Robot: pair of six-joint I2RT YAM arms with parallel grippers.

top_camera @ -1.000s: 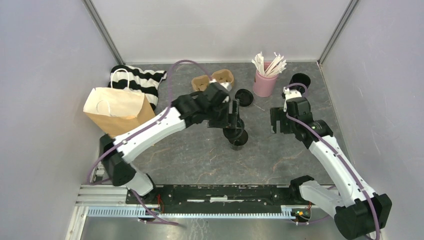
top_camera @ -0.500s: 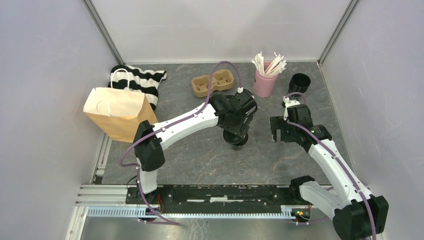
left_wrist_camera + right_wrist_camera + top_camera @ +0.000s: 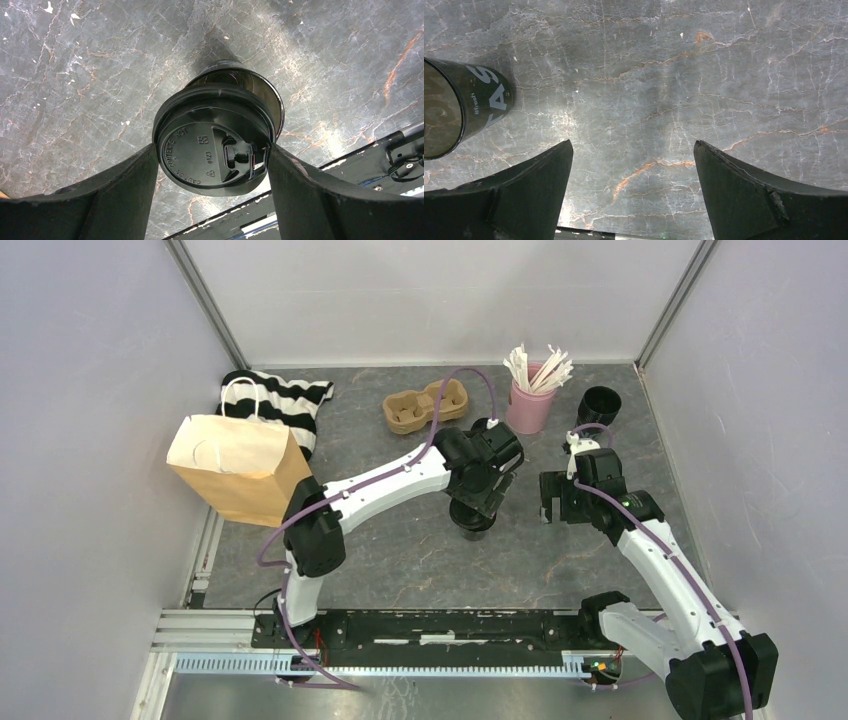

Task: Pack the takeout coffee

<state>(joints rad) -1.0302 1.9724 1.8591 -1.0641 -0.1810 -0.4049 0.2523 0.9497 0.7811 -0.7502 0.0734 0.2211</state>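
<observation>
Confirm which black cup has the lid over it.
The centre cup, under the lid in the left pincer; the other cup stands far right, uncovered.

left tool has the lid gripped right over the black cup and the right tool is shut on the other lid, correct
Not quite: the right tool is open and holds nothing, as the right wrist view shows. The left tool does grip the lid over the black cup.

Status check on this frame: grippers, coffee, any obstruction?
Left gripper shut on lid, jaws on its rim, above the open cup, apparently not seated. Right gripper open, empty. Second cup lidless, back right. Nothing blocking the lid.
</observation>
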